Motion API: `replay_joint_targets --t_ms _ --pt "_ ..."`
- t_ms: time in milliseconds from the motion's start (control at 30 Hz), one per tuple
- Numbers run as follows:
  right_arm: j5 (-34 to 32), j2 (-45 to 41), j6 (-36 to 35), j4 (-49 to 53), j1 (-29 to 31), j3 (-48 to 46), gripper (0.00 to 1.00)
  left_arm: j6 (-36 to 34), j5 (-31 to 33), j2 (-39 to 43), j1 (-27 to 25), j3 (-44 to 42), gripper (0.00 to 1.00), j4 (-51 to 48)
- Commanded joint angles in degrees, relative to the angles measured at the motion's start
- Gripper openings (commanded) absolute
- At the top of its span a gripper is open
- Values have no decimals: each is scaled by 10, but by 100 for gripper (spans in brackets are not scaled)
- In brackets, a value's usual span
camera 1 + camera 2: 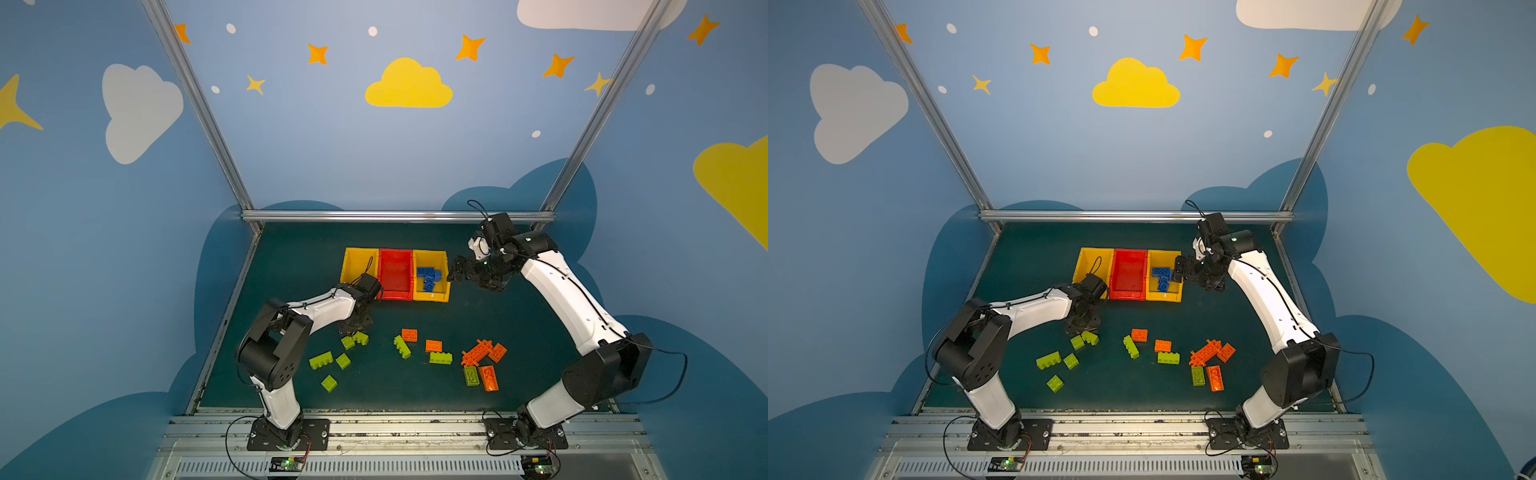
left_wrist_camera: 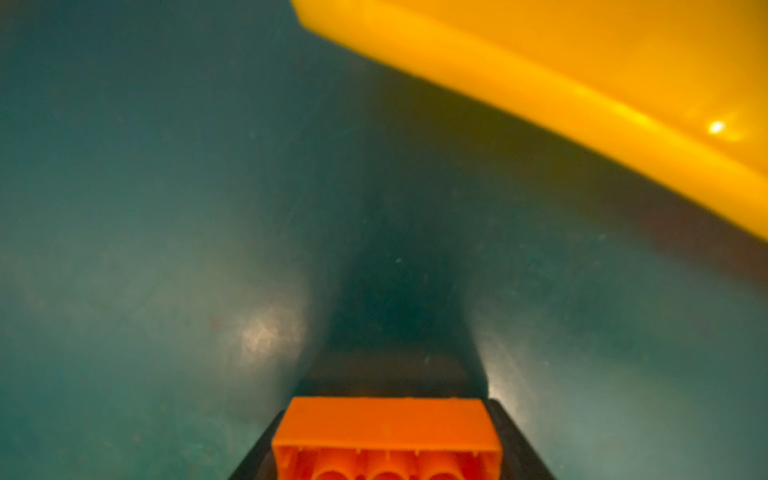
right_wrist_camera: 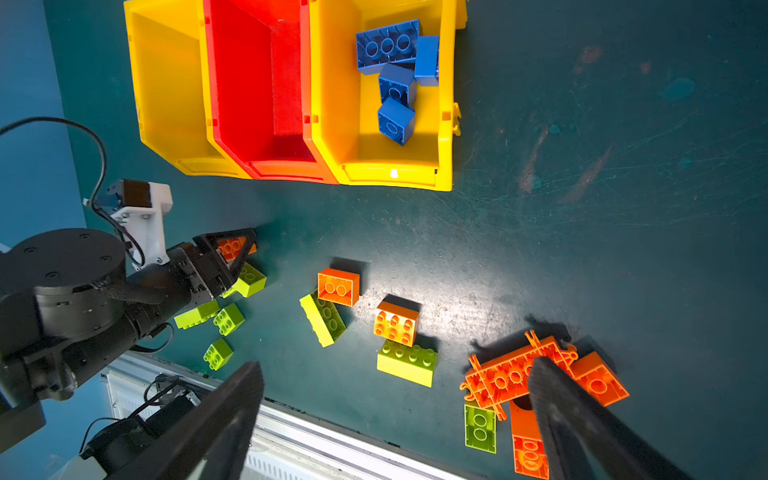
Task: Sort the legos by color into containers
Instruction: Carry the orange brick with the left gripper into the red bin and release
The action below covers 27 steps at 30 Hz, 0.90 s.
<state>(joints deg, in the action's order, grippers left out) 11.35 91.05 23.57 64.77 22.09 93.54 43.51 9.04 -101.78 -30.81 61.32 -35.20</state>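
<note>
The left gripper [image 3: 232,253], low on the dark green table [image 3: 540,232], pinches a small orange oblong plastic brick [image 2: 386,432] just beside lime green bricks [image 3: 249,280]. I would lift it straight up, then clear the rim of the empty red plastic bin [image 3: 286,168]. The right gripper [image 1: 457,270] hangs spread by the yellow plastic bin [image 3: 446,83] holding blue bricks [image 3: 386,45]. In both top views the left arm hides that grip.

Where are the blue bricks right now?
In both top views the blue bricks lie inside the yellow bin at the right end of the row, next to the red bin.
</note>
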Motion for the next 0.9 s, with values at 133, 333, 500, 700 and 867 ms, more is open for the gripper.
replay_joint_targets --t_ms 133,333,500,700,867 --pt "-11 7 3 13 2 13 97 -32 23 -6 0 60 43 -73" --pt "-12 4 6 11 0 10 97 -69 35 -7 -3 167 42 -112" --pt "-16 -8 6 15 -4 0 97 -104 34 -48 -10 282 42 -117" --pt "-22 -43 9 15 -18 -29 97 -139 25 -136 -21 419 42 -124" --pt "-26 -77 9 19 -37 -56 97 -164 25 -217 -28 528 43 -139"
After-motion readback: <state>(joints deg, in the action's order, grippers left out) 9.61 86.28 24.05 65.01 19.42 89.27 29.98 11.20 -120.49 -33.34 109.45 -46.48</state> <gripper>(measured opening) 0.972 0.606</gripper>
